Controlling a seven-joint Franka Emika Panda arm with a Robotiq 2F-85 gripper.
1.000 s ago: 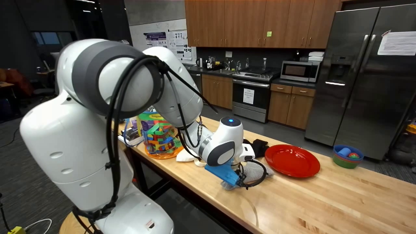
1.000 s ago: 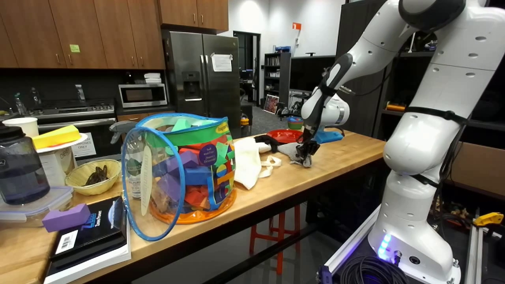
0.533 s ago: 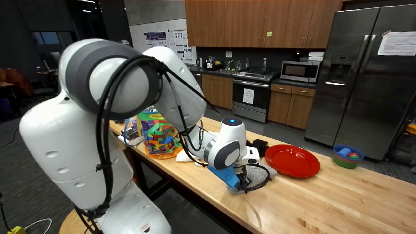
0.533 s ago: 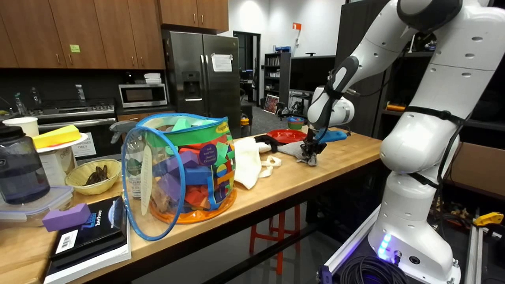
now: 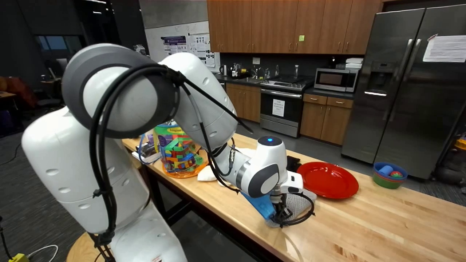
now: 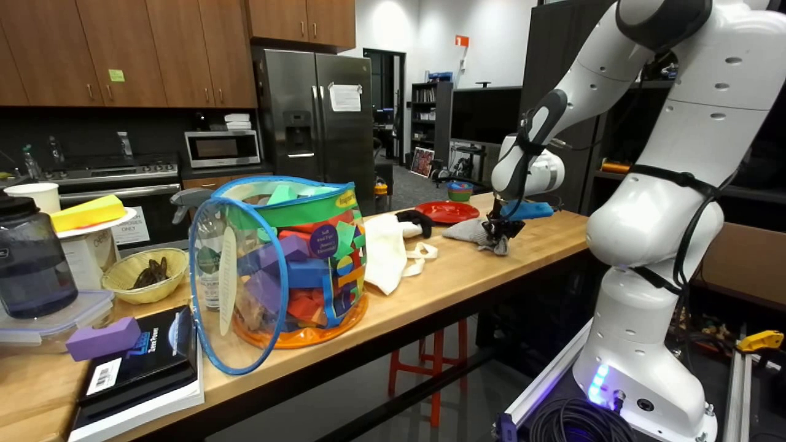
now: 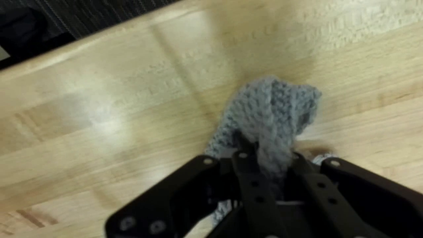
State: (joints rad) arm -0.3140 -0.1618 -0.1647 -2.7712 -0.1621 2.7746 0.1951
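Can't make out the tips of the gripper (image 7: 269, 154) in the wrist view, buried in folds of grey cloth (image 7: 261, 102). Find that cloth blurred there, and partly covered by the gripper in both exterior views. Catch only scraps of white cloth (image 5: 206, 174) and black cloth (image 5: 293, 163) behind the arm (image 5: 140, 103) in an exterior view. See the jug (image 6: 35, 264) cut by the left edge in an exterior view. Can't read the fridge sheet (image 5: 445, 49) or the wall posters (image 5: 201, 47), too small.

In an exterior view, the cloth (image 5: 297, 204) is by the table's (image 5: 382, 229) near edge. The plate (image 5: 327, 180) sits by the far edge, left of the bowls (image 5: 389, 181).
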